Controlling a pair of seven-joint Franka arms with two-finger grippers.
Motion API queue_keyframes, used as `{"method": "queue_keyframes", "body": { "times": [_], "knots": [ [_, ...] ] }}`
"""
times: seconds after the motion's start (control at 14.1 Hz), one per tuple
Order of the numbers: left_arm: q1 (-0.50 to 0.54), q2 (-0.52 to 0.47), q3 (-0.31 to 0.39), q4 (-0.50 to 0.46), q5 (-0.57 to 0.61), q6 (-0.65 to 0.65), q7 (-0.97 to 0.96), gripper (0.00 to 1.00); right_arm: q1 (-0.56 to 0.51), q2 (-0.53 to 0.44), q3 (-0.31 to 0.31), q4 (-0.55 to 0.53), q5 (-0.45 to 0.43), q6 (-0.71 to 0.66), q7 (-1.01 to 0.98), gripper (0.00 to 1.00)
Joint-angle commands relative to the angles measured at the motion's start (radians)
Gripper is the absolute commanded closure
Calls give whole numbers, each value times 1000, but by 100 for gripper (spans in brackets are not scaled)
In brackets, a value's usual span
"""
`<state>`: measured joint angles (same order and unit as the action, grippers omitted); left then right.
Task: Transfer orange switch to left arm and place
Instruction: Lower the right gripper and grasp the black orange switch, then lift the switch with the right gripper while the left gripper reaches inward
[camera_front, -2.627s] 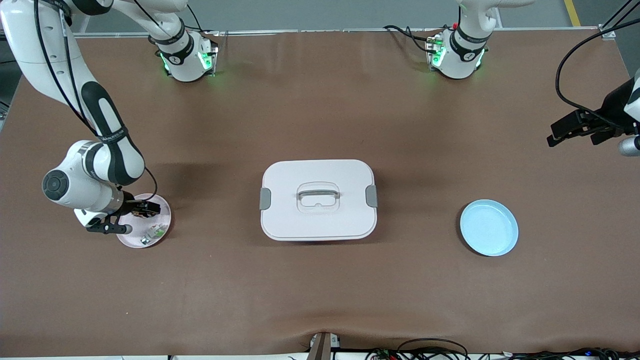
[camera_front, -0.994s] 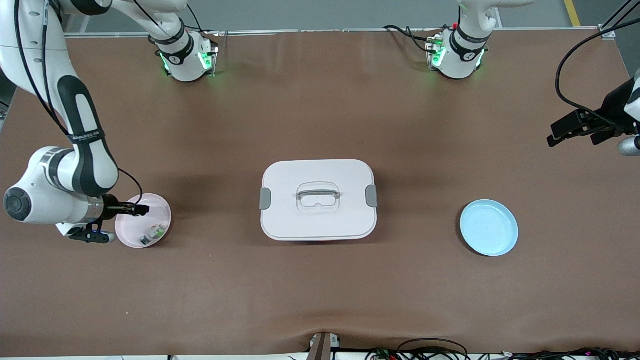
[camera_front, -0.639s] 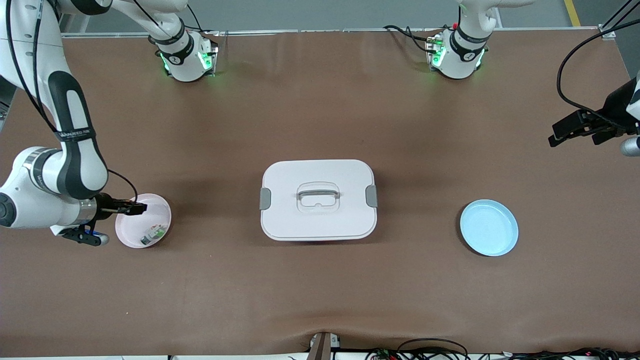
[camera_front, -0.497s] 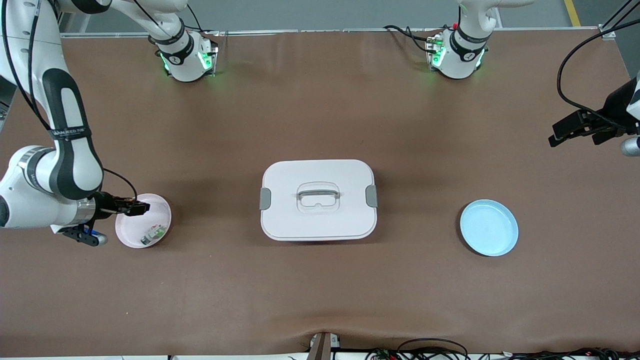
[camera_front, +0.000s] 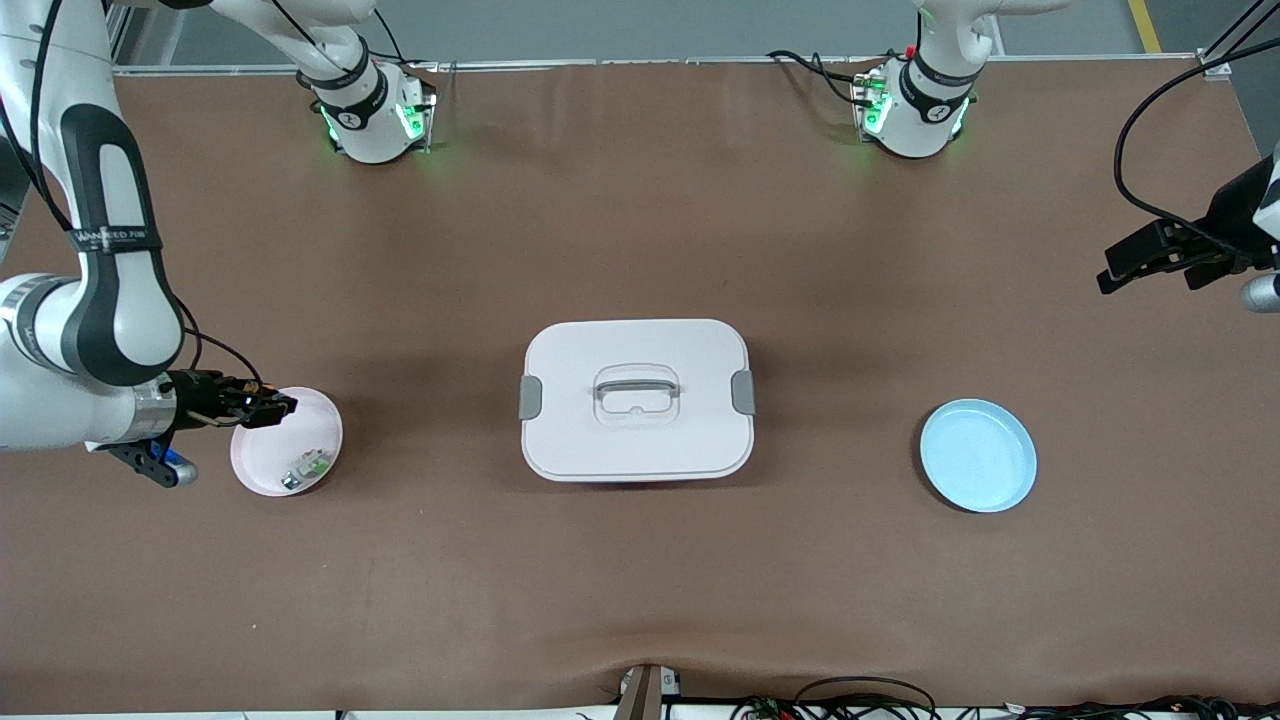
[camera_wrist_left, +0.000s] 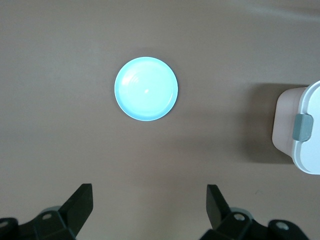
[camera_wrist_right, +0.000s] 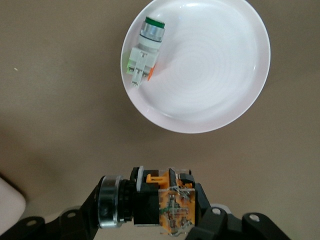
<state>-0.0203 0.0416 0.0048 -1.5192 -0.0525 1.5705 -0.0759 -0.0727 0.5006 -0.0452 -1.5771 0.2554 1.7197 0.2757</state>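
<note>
Your right gripper (camera_wrist_right: 167, 220) is clamped on the orange switch (camera_wrist_right: 162, 201) above the pink plate (camera_front: 287, 442), lifted for handover; left gripper (camera_front: 1150, 262) waits open, clear of the box (camera_front: 637, 399).

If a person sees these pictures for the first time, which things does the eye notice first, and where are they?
First comes the large white box in the middle of the table, between a pink plate toward the right arm's end and a blue plate toward the left arm's end. Over the pink plate's edge, the right gripper is shut on the orange switch, while a green-and-white part lies on that plate. The left gripper waits open, high over the table's edge.
</note>
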Motion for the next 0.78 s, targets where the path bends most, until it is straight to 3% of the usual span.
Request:
{"method": "queue_keyframes", "body": {
  "times": [0.0,0.14,0.71],
  "knots": [
    [3,4,-2,14,23,-4,5,0,4,-30,-1,5,60,-41,59,100],
    [3,4,-2,13,22,-4,5,0,5,-39,-1,8,94,-66,107,100],
    [10,11,0,13,22,-4,5,0,45,-56,2,8,97,-78,229,100]
  ]
}}
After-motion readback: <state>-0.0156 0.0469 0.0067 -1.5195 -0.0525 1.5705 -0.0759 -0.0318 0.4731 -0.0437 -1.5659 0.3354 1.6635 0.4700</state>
